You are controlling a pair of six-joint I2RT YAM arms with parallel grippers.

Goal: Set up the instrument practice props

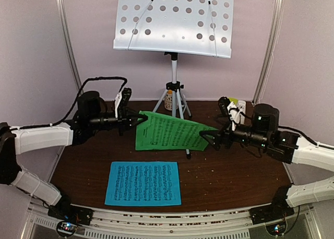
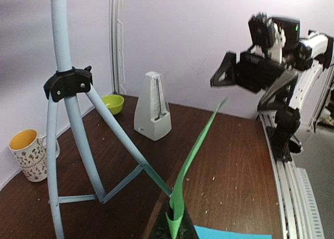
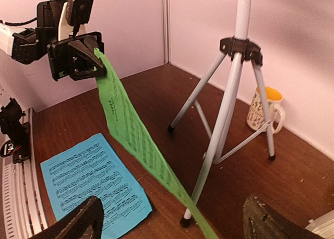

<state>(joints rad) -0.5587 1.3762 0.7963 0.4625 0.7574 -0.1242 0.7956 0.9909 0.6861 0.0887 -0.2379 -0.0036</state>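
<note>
Behind tripod (image 1: pixel 174 86), mug (image 1: pixel 167 101) partly hidden.

Brown table (image 1: pixel 235 166) bears blue sheet (image 1: pixel 143 183), tripod (image 1: pixel 174 87), metronome (image 2: pixel 152 108), mug (image 2: pixel 28 154).

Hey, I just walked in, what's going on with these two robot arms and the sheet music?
The left gripper is shut on one end of the green music sheet, holding it up above the table in front of the music stand. The right gripper is at the sheet's other end with its jaws open, so only the left arm grips it. The blue music sheet lies flat near the arms' bases. Nothing is on the stand yet, and the metronome stands at the back.
</note>
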